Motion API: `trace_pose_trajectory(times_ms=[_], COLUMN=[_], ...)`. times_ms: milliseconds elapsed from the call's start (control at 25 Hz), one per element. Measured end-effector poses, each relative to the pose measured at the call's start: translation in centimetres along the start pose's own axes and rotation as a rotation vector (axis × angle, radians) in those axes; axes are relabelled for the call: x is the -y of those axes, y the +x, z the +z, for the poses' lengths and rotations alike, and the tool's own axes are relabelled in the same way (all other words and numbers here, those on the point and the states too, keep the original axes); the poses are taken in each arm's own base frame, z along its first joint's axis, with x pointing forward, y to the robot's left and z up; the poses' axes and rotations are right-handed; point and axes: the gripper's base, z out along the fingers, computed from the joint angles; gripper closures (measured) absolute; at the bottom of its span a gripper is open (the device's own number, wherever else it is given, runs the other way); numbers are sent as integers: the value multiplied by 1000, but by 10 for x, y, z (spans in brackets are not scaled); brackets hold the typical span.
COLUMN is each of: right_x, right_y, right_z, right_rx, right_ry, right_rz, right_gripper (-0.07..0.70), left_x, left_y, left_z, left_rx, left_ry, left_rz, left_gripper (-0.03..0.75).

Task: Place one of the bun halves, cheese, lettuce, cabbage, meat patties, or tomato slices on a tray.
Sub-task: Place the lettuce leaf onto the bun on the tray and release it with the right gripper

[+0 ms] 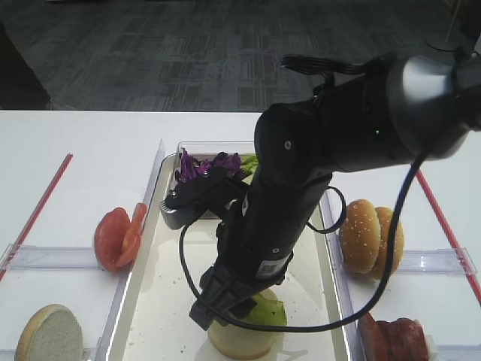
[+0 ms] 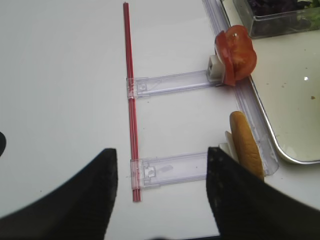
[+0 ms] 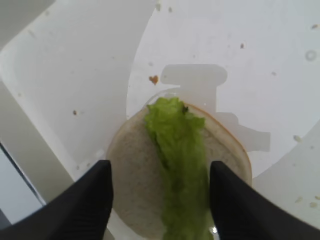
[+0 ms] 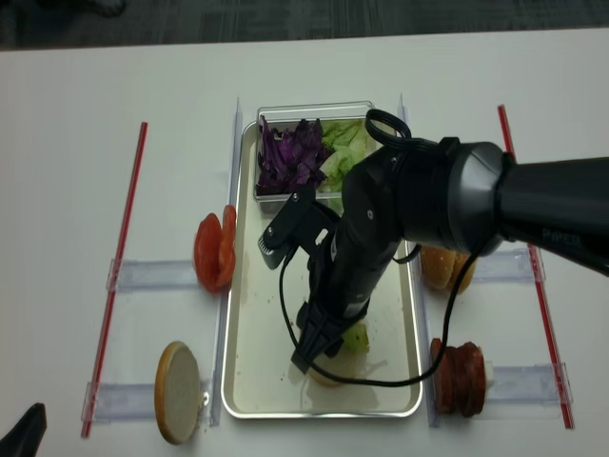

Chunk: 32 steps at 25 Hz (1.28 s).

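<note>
I see the lettuce point(image 3: 180, 165) lying on the bun half point(image 3: 135, 190) in the tray point(image 3: 250, 60), my right end effector point(image 3: 160, 187) spread around it, so placement looks done.

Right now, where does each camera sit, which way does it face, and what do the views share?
Exterior high: front, angled down; right arm over the tray.
Right wrist: straight down at lettuce on a bun half, between the open right gripper fingers.
Left wrist: left gripper fingers over table, tomato slices beside.
Realsense: overhead, whole layout.
Both exterior views share tray, cabbage, tomatoes.
</note>
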Motion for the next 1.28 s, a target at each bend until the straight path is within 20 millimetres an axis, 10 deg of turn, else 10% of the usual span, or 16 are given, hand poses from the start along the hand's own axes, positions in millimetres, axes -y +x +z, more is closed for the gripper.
trace_pose_trajectory(times_ms=[880, 1280], right_x=[-5, 52], right_y=[-3, -23], right_z=[-30, -69], right_rx=[77, 230], right_ry=[9, 89], right_rz=[-18, 120], right_gripper=[174, 174], left_x=[0, 0], left_y=[0, 0], left_z=[0, 0], left_rx=[0, 0], left_ry=[0, 0], left_rz=[0, 0], left_gripper=[349, 349])
